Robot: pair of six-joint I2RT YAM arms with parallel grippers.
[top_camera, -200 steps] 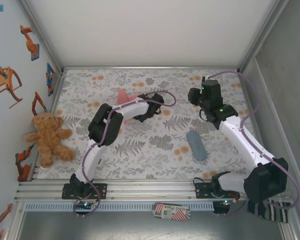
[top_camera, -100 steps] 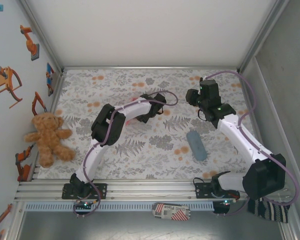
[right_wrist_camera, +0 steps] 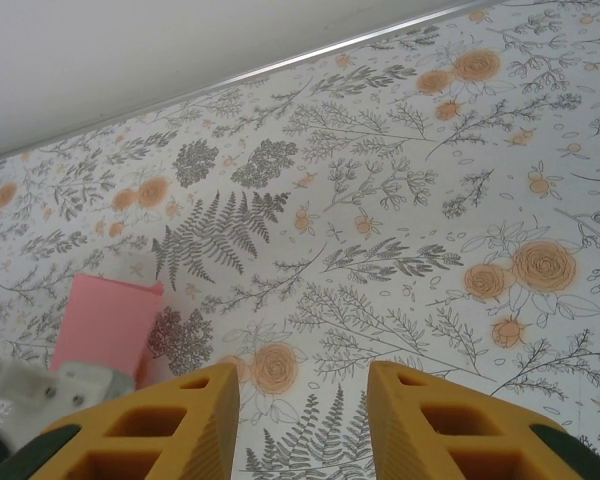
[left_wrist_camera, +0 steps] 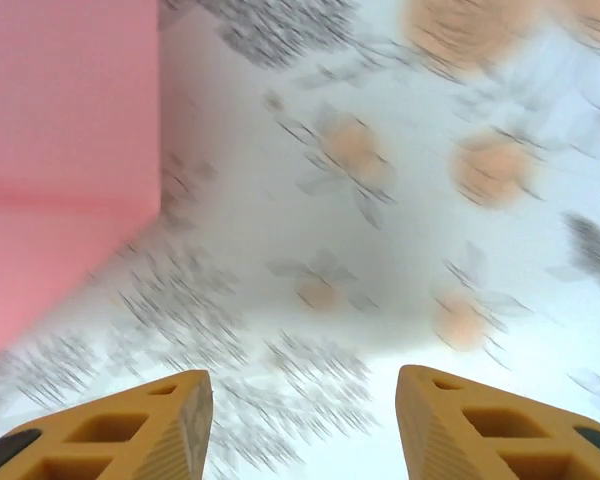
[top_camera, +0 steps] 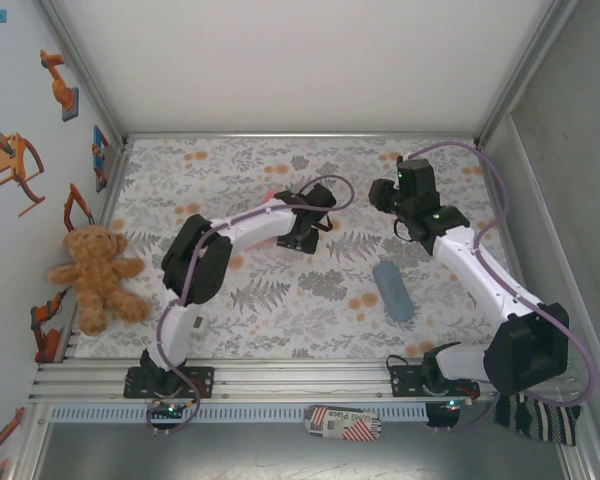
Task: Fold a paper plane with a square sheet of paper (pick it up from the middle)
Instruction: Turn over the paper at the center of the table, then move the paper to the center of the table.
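From above, we see a floral-patterned tabletop point(top_camera: 230, 170) inside a white-walled booth. The left arm reaches toward the middle of the far half, its left gripper point(top_camera: 302, 238) pointing down at the surface. A small sliver of the pink paper point(top_camera: 269, 196) peeks out just beyond that arm's forearm, on its far left side. The right gripper point(top_camera: 383, 193) hangs over the far right part of the tabletop, well apart from the paper. A grey-blue pouch point(top_camera: 392, 290) lies on the right half, nearer the arm bases. A teddy bear point(top_camera: 95, 275) sits at the left edge.

Through the left wrist camera, blurred, we see the left gripper point(left_wrist_camera: 300, 420) with its two yellow fingers point(left_wrist_camera: 170, 435) parted. Only the patterned surface shows between them, and they have hold of nothing. The pink paper point(left_wrist_camera: 60, 150) fills the upper left corner, off to the left of the fingers, with a crease line across it. We cannot tell whether it lies flat.

Through the right wrist camera, we see the right gripper point(right_wrist_camera: 302, 410) with its yellow fingers point(right_wrist_camera: 450, 425) apart and nothing between them. The pink paper point(right_wrist_camera: 105, 325) sits at the lower left, just beside a pale part of the left arm point(right_wrist_camera: 30, 400).
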